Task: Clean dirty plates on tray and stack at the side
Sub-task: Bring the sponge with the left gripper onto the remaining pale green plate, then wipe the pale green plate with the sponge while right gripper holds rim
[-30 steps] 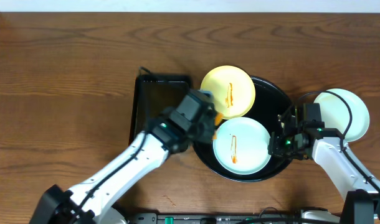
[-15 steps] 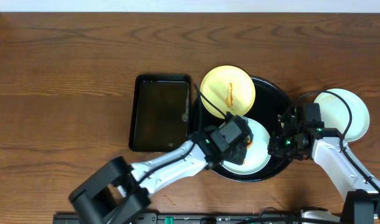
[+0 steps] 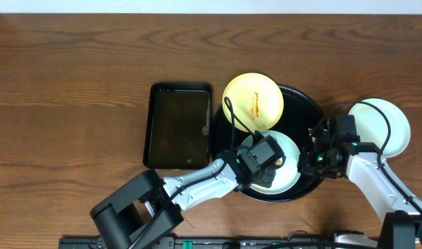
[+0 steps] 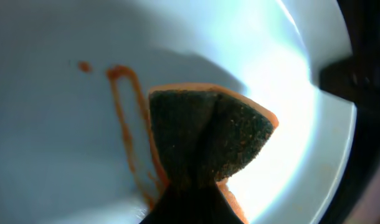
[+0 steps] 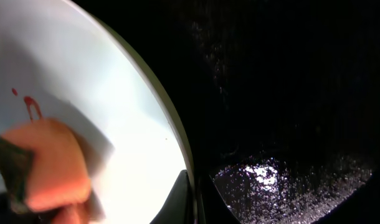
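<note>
Left gripper point(image 3: 268, 164): closed tight on sponge point(image 4: 205, 140), which pressed on blue plate point(image 3: 292, 174) inside tray point(image 3: 306, 104).
Right gripper point(image 3: 308, 164): clamped on blue plate's rim.
Yellow plate point(image 3: 242, 93): overhung tray's rim.

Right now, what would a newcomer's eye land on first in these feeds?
The left hand holds a sponge on the blue plate in the tray, beside an orange sauce streak. Next come the streaked yellow plate on the tray's far rim and the pale plate off the tray at right.
</note>
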